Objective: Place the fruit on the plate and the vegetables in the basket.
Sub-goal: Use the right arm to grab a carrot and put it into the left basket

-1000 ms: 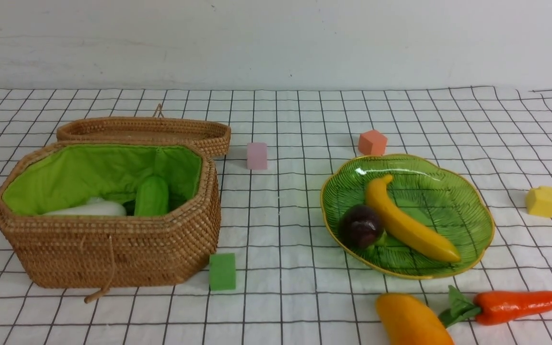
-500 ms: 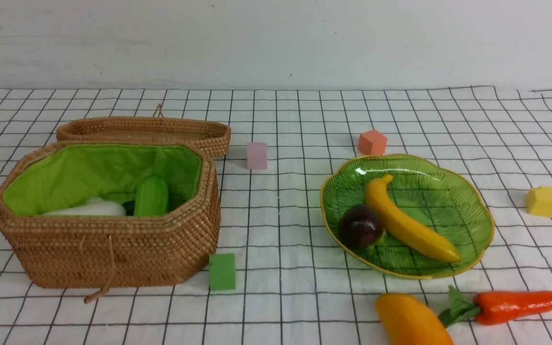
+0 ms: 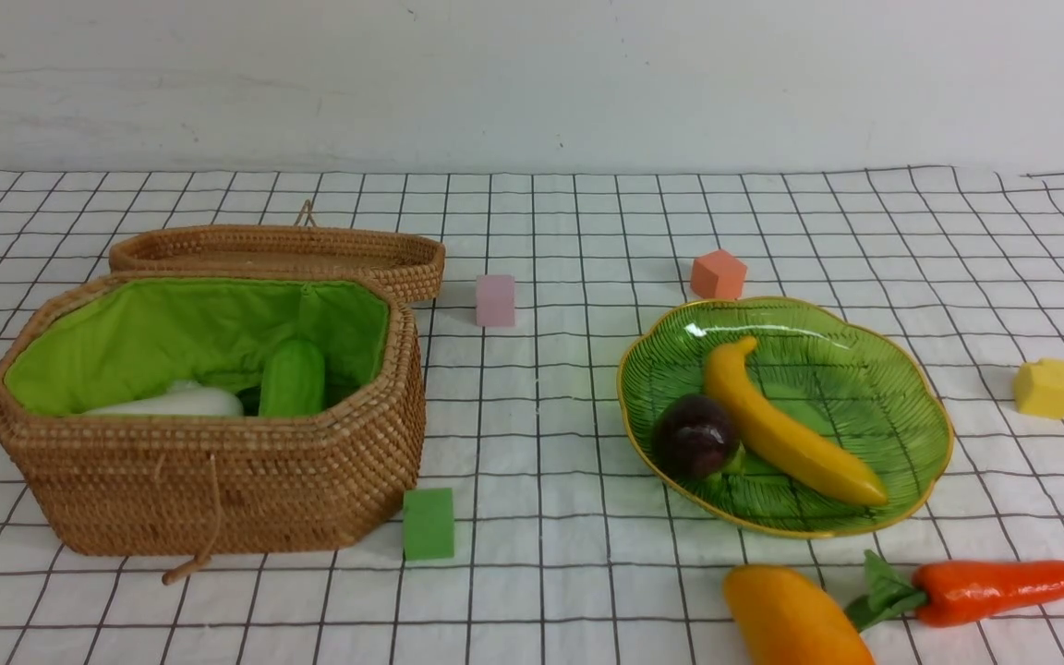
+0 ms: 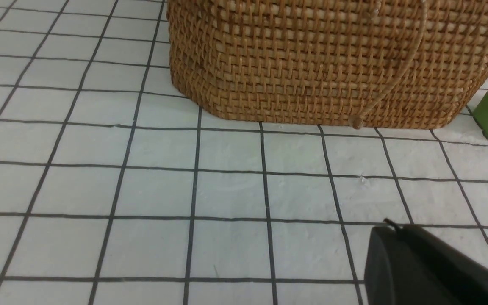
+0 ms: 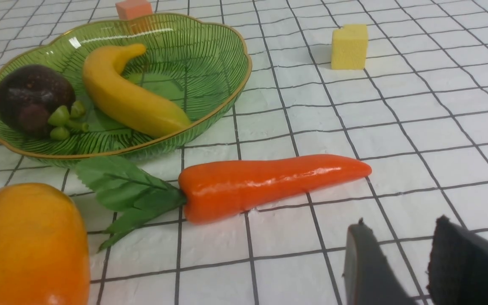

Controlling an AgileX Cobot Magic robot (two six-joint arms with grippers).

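Nothing has shifted since the earlier frame; mango (image 3: pixel 791 619) and carrot (image 3: pixel 1003 589) lie at the table's (image 3: pixel 578 443) near right edge, outside the plate (image 3: pixel 901 406); the right gripper (image 5: pixel 400 231) hovers near the carrot, fingers (image 5: pixel 367 262) narrowly apart, empty, likely to take it; the left gripper (image 4: pixel 400 250) sits pinched closed by the basket (image 4: pixel 311 63).

fruit (image 3: pixel 786 434): 3 | vegetables (image 3: pixel 1003 586): 3 | cubes (image 3: pixel 428 523): 4 | basket (image 3: pixel 218 489): 1 | lid (image 3: pixel 283 249): 1 | plate (image 3: pixel 874 369): 1
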